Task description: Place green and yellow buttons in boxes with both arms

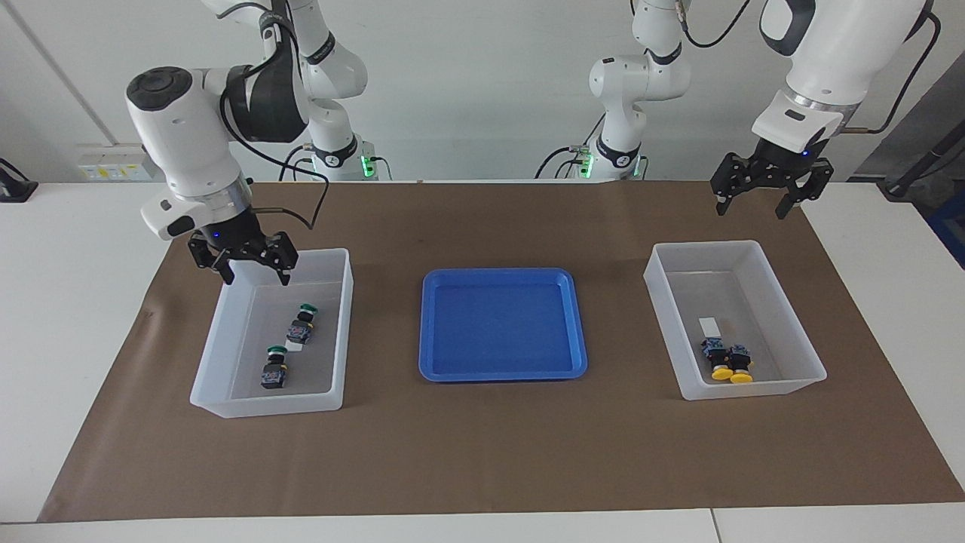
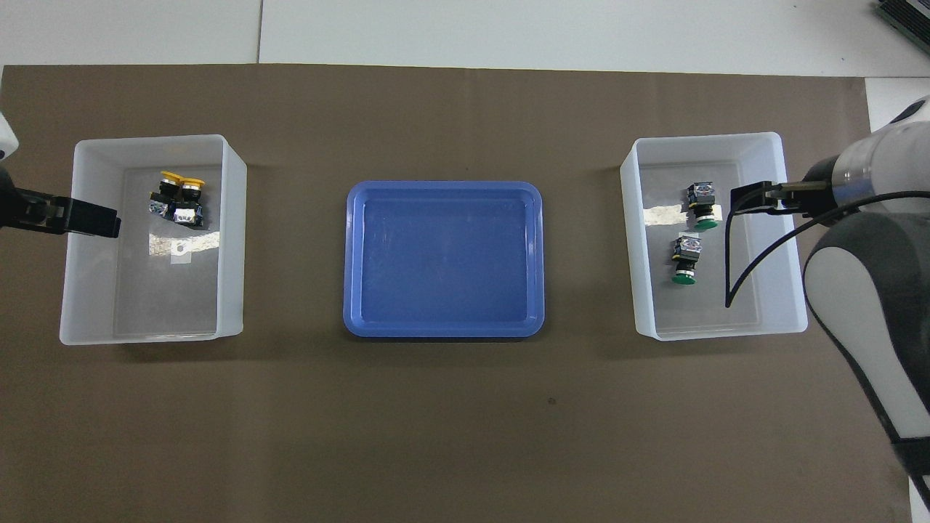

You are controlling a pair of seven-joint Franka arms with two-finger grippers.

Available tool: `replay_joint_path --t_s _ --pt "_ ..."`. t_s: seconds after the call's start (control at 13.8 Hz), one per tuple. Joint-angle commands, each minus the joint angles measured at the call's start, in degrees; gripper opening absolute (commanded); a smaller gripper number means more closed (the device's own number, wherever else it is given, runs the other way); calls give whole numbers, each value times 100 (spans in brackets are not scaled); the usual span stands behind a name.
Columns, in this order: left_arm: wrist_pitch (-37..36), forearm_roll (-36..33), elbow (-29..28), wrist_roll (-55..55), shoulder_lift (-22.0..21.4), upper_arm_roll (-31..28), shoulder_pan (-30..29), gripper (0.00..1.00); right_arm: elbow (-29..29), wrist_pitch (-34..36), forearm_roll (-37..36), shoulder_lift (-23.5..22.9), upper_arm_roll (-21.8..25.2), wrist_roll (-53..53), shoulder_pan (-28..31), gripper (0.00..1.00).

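Both grippers hang empty, fingers spread: right gripper (image 1: pixel 255 270) over the green buttons' box (image 1: pixel 343 332), left gripper (image 1: pixel 754 202), shown whole only in the facing view, above the yellow buttons' box (image 1: pixel 791 317).

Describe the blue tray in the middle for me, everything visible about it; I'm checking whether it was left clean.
The blue tray is a shallow rectangle with rounded corners and a low raised rim, of what looks like glossy plastic. It lies flat on the brown mat, midway between the two translucent boxes and apart from both. Nothing lies in it, and neither hand is over it or touching it.
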State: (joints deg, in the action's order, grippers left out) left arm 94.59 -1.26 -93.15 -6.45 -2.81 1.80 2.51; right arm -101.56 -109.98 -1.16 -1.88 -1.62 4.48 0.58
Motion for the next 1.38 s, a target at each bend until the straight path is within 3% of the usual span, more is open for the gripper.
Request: replay_joint_path --t_s 0.0,0.15,0.44,0.73,1.31 --pt "77 -76 -292 29 -220 5 -127 100 433 737 -16 196 4 79 161 100" --pt "130 -76 -152 56 -167 5 -163 100 960 1432 -33 196 13 79 215 100" --pt "-204 91 148 64 -35 -4 -259 100 1130 2084 -17 442 65 35 232 100" --pt "-317 328 104 3 -62 -4 -427 100 1051 2050 -7 469 583 53 -347 100" --pt "-336 319 -10 -23 -114 -30 -436 100 1086 2130 -60 469 426 -202 -101 100"
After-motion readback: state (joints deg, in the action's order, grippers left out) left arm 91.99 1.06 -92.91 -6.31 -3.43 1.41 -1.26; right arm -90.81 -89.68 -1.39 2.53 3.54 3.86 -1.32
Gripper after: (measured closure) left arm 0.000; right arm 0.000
